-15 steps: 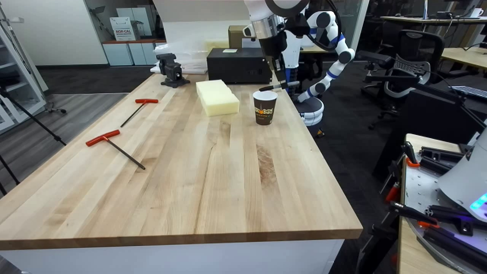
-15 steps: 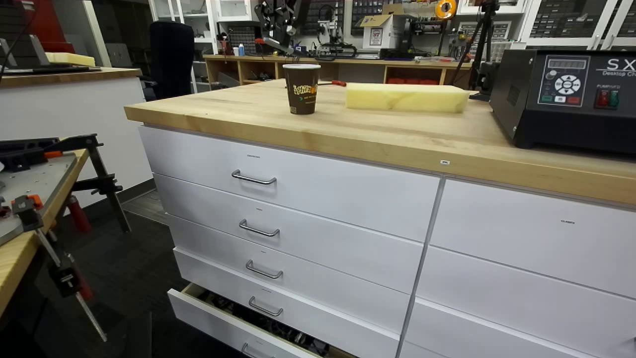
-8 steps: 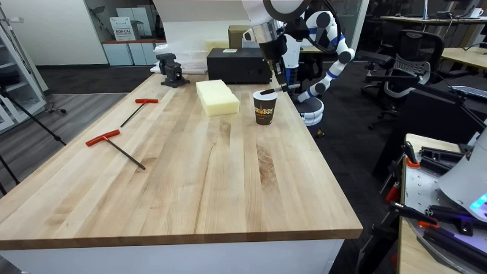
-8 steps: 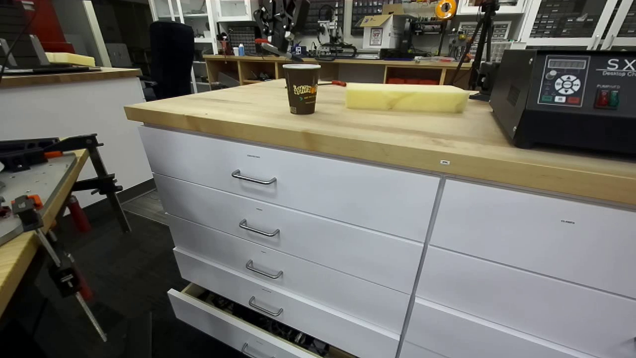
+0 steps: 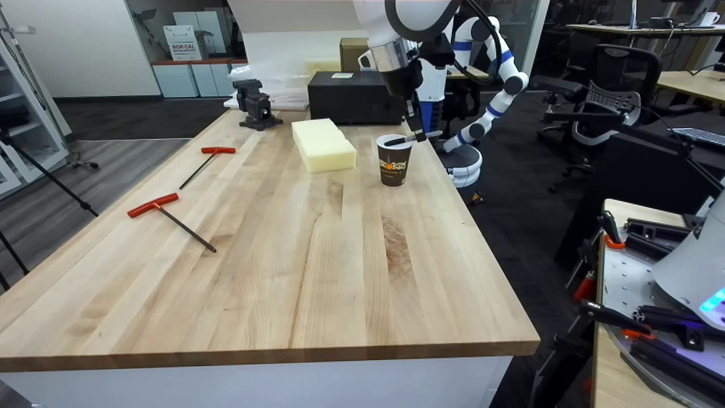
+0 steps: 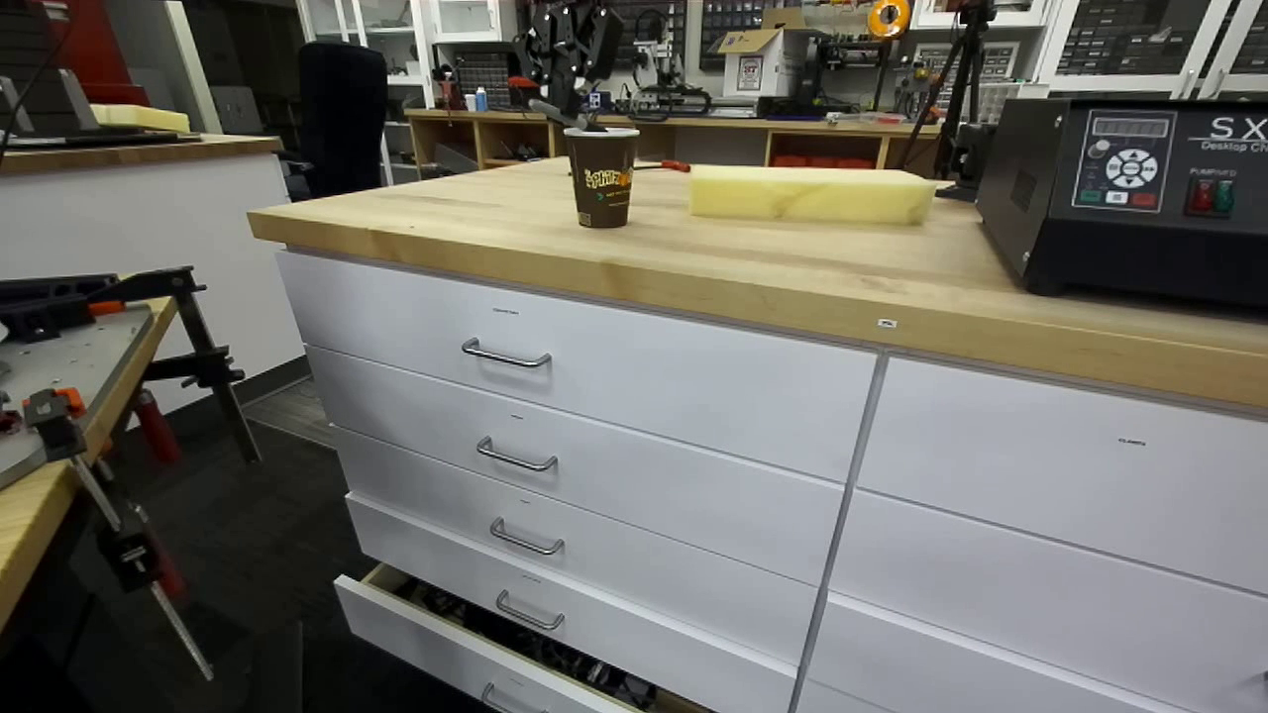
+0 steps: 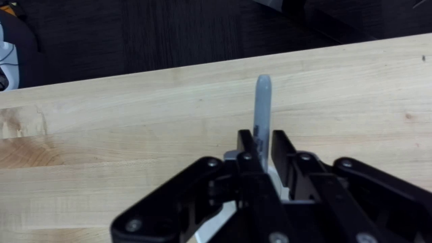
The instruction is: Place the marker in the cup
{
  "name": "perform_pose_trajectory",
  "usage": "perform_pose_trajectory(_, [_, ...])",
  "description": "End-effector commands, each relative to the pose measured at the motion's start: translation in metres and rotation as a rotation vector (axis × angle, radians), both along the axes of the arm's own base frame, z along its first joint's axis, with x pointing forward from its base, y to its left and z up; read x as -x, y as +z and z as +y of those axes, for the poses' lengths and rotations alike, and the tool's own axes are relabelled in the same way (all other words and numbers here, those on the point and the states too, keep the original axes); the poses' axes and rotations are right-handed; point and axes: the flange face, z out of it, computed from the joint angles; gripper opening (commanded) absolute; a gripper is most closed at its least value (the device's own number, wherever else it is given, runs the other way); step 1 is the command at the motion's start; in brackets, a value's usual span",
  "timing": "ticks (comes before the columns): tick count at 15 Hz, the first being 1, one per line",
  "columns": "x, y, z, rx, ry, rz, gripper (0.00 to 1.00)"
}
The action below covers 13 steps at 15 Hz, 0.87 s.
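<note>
Since half a second ago the marker [image 5: 401,140] has come down with the fingers [image 5: 416,122], and in an exterior view, at upper centre, its dark end slants over the mouth of the cup [image 5: 393,164], the arm [image 5: 392,54] reaching steeply down from the top edge. In an exterior view its pale end pokes up left of the cup [image 6: 602,183]; the carry looks done, lowering in and letting go left. In the wrist view, right of centre, the fingers flank the pale barrel and look clamped on it, the table [image 7: 101,189] behind.
</note>
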Motion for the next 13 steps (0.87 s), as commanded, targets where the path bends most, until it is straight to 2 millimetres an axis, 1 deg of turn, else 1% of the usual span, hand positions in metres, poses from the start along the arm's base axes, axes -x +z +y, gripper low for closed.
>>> perform_pose_trajectory(1, [-0.012, 0.014, 0.007, -0.072, -0.014, -0.079, 0.49])
perform_pose_trajectory(4, [-0.017, 0.028, 0.018, -0.141, -0.015, -0.175, 0.68])
perform_pose_trajectory(8, [-0.019, 0.045, 0.036, -0.228, -0.011, -0.282, 0.94])
perform_pose_trajectory(9, [-0.018, 0.051, 0.041, -0.252, -0.009, -0.305, 0.98])
perform_pose_trajectory(10, [-0.028, 0.035, 0.038, -0.211, -0.013, -0.260, 0.82])
perform_pose_trajectory(12, [-0.028, 0.043, 0.044, -0.231, -0.012, -0.281, 0.94])
perform_pose_trajectory(13, [-0.028, 0.045, 0.045, -0.233, -0.012, -0.284, 0.98])
